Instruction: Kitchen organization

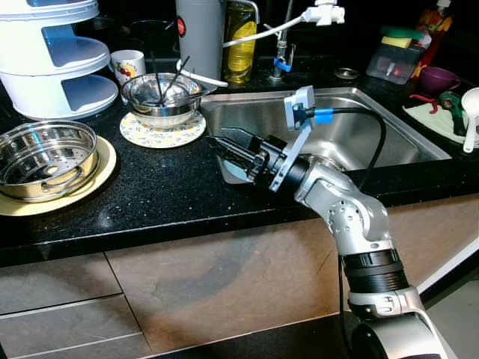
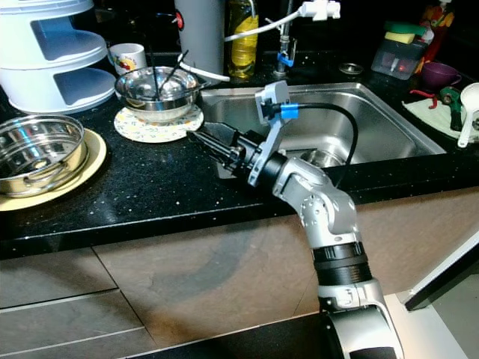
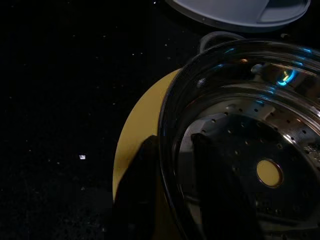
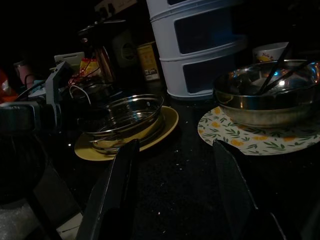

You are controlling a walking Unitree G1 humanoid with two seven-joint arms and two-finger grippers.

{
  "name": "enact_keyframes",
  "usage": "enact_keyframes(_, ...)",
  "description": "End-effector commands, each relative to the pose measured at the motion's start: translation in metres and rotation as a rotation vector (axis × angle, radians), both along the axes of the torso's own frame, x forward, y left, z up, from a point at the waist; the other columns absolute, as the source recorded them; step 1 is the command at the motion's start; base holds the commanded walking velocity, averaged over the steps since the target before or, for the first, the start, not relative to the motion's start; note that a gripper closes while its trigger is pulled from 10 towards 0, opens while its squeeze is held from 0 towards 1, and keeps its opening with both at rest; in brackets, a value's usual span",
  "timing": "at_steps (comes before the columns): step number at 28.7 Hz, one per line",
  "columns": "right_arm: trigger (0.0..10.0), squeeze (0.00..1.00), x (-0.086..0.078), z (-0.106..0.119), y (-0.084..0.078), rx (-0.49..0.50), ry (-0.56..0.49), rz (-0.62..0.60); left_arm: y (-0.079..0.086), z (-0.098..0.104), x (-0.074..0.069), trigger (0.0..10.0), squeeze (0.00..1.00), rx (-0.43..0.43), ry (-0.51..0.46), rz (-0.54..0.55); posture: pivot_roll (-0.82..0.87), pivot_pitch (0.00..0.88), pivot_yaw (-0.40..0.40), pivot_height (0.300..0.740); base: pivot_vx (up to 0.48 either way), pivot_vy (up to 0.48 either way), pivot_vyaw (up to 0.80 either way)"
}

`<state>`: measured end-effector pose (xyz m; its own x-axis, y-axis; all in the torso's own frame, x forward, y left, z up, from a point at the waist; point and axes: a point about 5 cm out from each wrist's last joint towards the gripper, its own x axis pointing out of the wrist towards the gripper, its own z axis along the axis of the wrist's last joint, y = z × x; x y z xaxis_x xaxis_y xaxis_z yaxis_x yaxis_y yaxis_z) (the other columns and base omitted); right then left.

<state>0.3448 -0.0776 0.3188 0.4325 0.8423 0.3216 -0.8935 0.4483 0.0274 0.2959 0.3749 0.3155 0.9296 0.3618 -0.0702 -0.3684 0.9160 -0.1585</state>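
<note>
right hand [image 1: 224, 146] hangs spread open over the black speckled surface [image 1: 172, 187], left hand [image 3: 172, 190] straddles the perforated steel steamer pot's [image 3: 250, 150] rim, can't tell if clenched

The worktop [image 1: 172, 191] is glossy black stone with pale speckles. The sink [image 1: 389, 142] is brushed steel with a dull sheen. The perforated steamer pan [image 1: 45, 158] and the bowl [image 1: 161, 97] are polished, mirror-bright metal. The tiered rack [image 1: 52, 56] looks like smooth white plastic. The cabinet fronts [image 1: 187, 292] are matt brown with a stone-like grain.
</note>
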Motion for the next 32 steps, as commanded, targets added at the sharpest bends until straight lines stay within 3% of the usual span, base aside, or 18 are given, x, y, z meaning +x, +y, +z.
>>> enact_keyframes(1,10.0,0.0,0.001,-0.004,-0.002,-0.011,0.017,-0.006,0.008,-0.001,-0.005,0.0,0.0,0.012,0.019,0.025,0.03,0.198,-0.039,0.74,0.0,0.0,0.0)
enact_keyframes(13,10.0,0.0,0.004,-0.005,-0.003,-0.002,0.025,-0.02,0.011,0.001,-0.006,0.0,0.0,0.054,0.023,0.049,0.04,0.194,-0.039,0.74,0.0,0.0,0.0)
enact_keyframes(22,10.0,0.0,0.005,-0.005,-0.004,0.0,0.025,-0.029,0.011,0.013,-0.005,0.0,0.0,0.105,-0.047,0.05,0.04,0.188,-0.039,0.74,0.0,0.0,0.0)
enact_keyframes(25,10.0,0.0,0.006,0.003,-0.007,0.046,0.02,-0.033,-0.01,0.063,-0.006,0.0,0.0,0.158,-0.364,-0.05,0.04,0.174,-0.038,0.74,0.0,0.0,0.0)
enact_keyframes(26,10.0,0.0,0.006,0.003,-0.007,0.046,0.02,-0.033,-0.01,0.063,-0.006,0.0,0.0,0.158,-0.364,-0.05,0.04,0.174,-0.038,0.74,0.0,0.0,0.0)
enact_keyframes(28,10.0,0.0,0.005,0.007,-0.008,0.084,0.027,-0.032,-0.03,0.088,-0.009,0.0,0.0,0.178,-0.518,-0.162,0.04,0.167,-0.037,0.74,0.0,0.0,0.0)
enact_keyframes(29,10.0,0.0,0.005,0.007,-0.008,0.084,0.027,-0.032,-0.03,0.088,-0.009,0.0,0.0,0.178,-0.518,-0.162,0.04,0.167,-0.037,0.74,0.0,0.0,0.0)
enact_keyframes(30,10.0,0.0,0.006,0.012,-0.01,0.121,0.038,-0.042,-0.049,0.102,-0.01,0.0,0.0,0.203,-0.61,-0.273,0.04,0.163,-0.035,0.74,0.0,0.0,0.0)
enact_keyframes(32,10.0,0.0,0.007,0.013,-0.011,0.137,0.042,-0.049,-0.058,0.106,-0.011,0.0,0.0,0.217,-0.645,-0.321,0.04,0.163,-0.035,0.74,0.0,0.0,0.0)
